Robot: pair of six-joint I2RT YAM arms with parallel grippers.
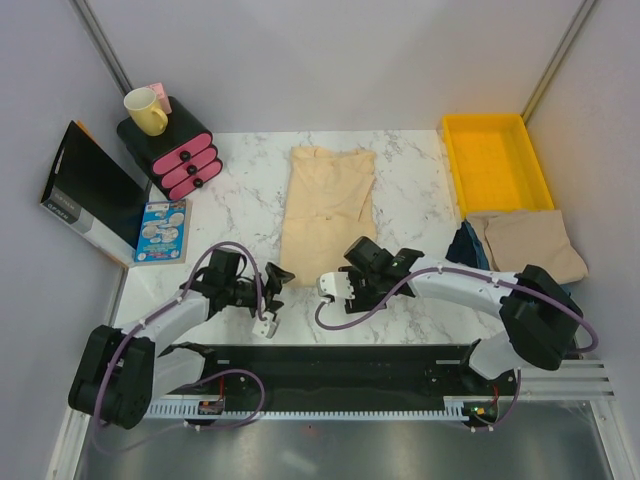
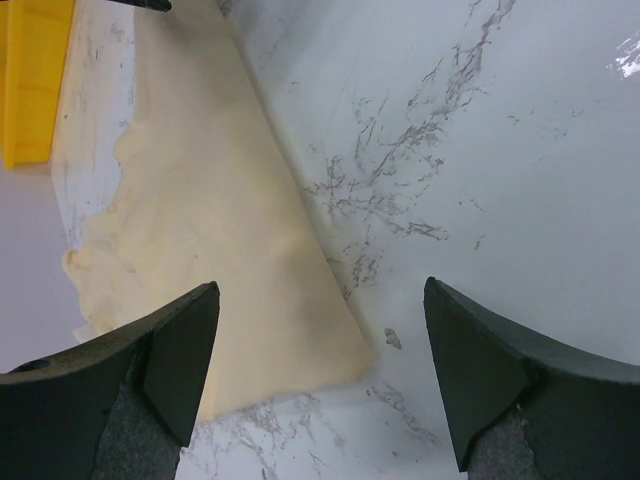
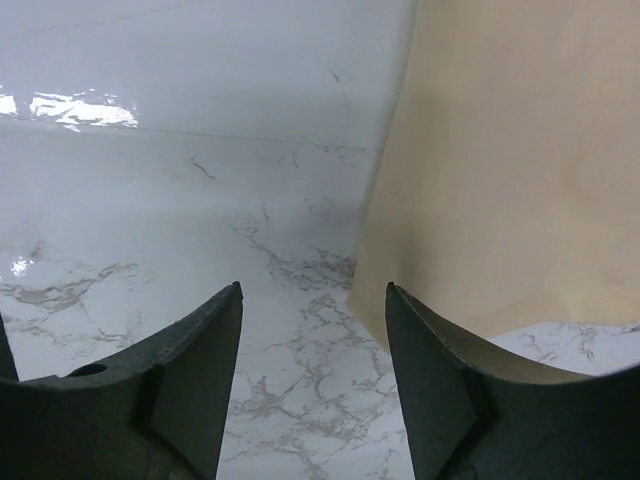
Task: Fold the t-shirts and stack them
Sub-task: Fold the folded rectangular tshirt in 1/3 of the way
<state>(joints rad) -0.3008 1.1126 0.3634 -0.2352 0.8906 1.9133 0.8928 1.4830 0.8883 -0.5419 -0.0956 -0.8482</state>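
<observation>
Okay, one cream t-shirt (image 1: 330, 208) is lying as a long folded strip mid-table, its near hem sitting at 12 o'clock from both arms. The left gripper (image 1: 272, 298) is hovering spread wide and empty at the hem's 7 o'clock corner. The right gripper (image 1: 338, 275) is gaping empty at the 5 o'clock corner. A second t-shirt (image 1: 528, 245) is resting at 3 o'clock, touching the yellow tray (image 1: 452, 165) at its 6 o'clock end.

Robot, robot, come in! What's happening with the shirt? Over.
Left gripper open, right gripper open, both empty. Cream t-shirt lying flat, a gripper by each near corner. Nothing blocking. Over.
</observation>
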